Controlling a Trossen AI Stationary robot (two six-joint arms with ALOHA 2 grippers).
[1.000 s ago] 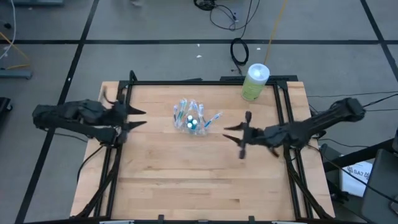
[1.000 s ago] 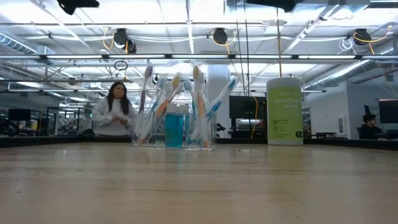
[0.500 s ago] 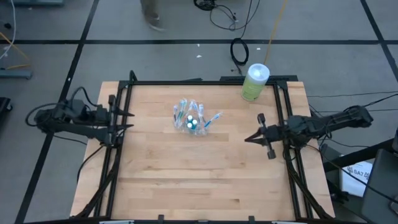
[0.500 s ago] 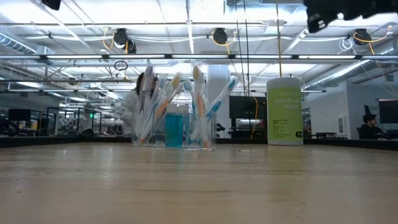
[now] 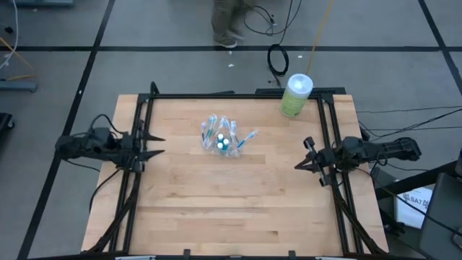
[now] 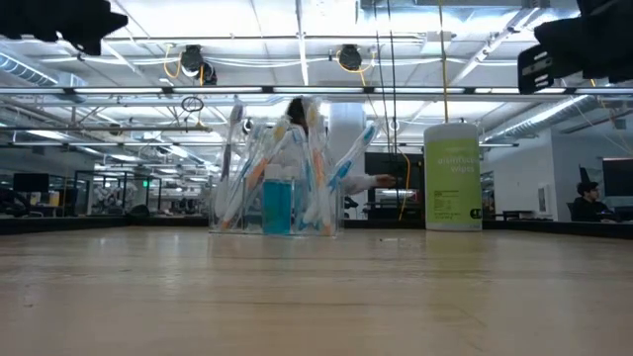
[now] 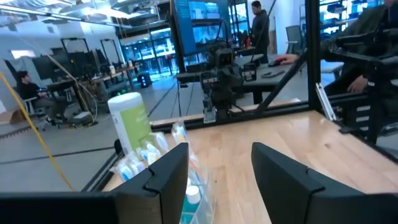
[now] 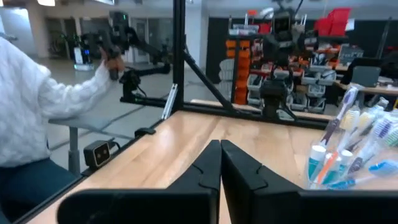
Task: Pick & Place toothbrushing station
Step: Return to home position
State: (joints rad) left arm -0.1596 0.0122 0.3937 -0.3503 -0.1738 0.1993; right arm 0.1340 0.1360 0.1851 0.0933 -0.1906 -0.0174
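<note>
The toothbrushing station (image 5: 225, 137) is a clear cup that stands upright on its base on the wooden table, left of centre toward the far edge. It holds several toothbrushes (image 8: 357, 134) and white-capped teal bottles, and the low view shows it too (image 6: 277, 178). My left gripper (image 5: 157, 144) hovers open at the table's left edge, pointing level toward the cup (image 7: 186, 186). My right gripper (image 5: 297, 166) is shut on nothing at the right edge and also points level toward the cup.
A pale-green canister (image 5: 296, 95) with a white lid stands at the far right corner. Black frame rails (image 5: 333, 144) run along the left, right and far edges. A person (image 6: 297, 138) walks past beyond the far edge. Bare wood lies between the cup and both grippers.
My right gripper has drawn back from the table's middle to the right edge, has sunk and has shut on nothing. My left gripper has sunk at the left edge and tipped to level, staying open. The cup has kept still. A person has walked across behind the table.
</note>
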